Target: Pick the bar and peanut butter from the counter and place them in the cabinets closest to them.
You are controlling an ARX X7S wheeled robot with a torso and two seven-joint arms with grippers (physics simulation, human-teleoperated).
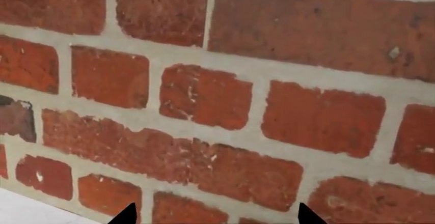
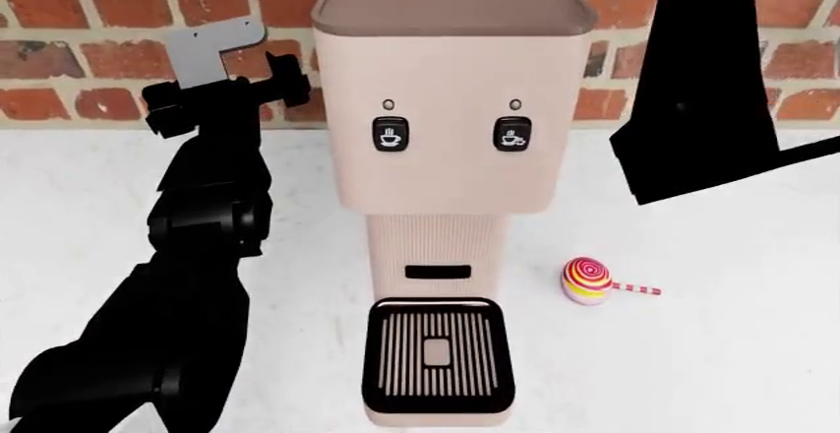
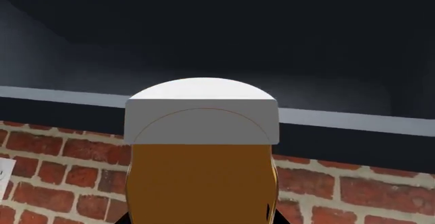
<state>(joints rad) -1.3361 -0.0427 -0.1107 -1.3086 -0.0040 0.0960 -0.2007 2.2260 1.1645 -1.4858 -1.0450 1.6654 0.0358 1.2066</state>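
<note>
The peanut butter [image 3: 202,173], a tan jar with a white lid, fills the right wrist view, and my right gripper [image 3: 204,219] is shut on its sides. The jar is held high, level with the dark opening of a wall cabinet [image 3: 286,35] above the brick wall. My left gripper [image 1: 217,216] is open with nothing between its dark fingertips [image 1: 126,215], and it faces the brick wall just above the counter [image 2: 735,374]. In the head view the left arm [image 2: 197,256] reaches up towards the wall left of the coffee machine. The bar is out of view.
A tall beige coffee machine [image 2: 447,138] stands mid-counter against the brick wall [image 2: 79,59]. A swirled lollipop [image 2: 587,280] lies to its right. My right arm [image 2: 695,89] rises out of the head view's top right. The cabinet's pale lower edge [image 3: 353,121] runs above the bricks.
</note>
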